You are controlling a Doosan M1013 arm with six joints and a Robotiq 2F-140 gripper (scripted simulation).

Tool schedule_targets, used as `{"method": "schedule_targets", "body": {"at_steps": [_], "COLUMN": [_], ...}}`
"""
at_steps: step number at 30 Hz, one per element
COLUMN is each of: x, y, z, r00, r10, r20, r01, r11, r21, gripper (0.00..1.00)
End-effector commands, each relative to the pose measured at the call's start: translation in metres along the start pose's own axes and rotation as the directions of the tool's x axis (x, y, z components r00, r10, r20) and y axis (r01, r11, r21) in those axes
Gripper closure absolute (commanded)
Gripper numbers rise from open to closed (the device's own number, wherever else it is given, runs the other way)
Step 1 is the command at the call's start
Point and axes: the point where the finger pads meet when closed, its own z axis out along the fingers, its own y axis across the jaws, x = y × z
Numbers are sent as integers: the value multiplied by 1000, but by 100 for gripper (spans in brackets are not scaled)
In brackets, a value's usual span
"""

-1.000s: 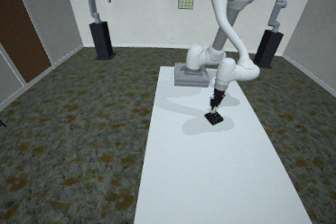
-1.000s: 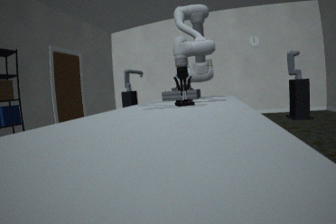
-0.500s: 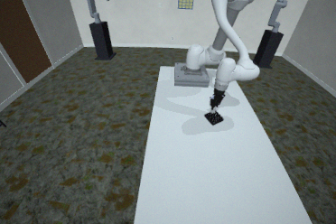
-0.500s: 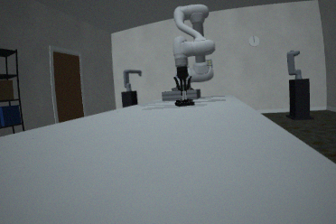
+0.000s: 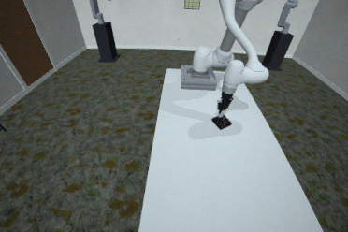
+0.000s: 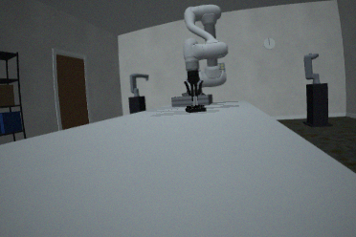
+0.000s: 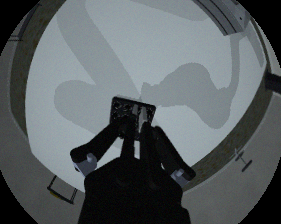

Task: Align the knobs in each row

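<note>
The knob box is a small black square box standing on the white table, not far in front of the arm's base. My gripper points straight down onto it. The fingers are drawn close together, with their tips on the box's top, and seem shut on one knob on the right part of the box in the wrist view. That knob is hidden by the fingers. The knobs' white lines and printed names are too small to read.
The arm's grey base plate sits on the table just behind the box. Two other arms stand on black pedestals on the floor, one at the left and one at the right. The table's long edges run on both sides.
</note>
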Motion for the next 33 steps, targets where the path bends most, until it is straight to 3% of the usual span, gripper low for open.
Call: {"method": "schedule_targets", "body": {"at_steps": [1, 16, 33], "x": [0, 0, 0], "y": [0, 0, 0], "z": [0, 0, 0], "r00": [1000, 999, 975], "r10": [-1, -42, -223], "r20": [0, 0, 0], "r01": [1, 42, 223], "r11": [1000, 999, 975], "r21": [0, 0, 0], "gripper": [95, 95, 95]}}
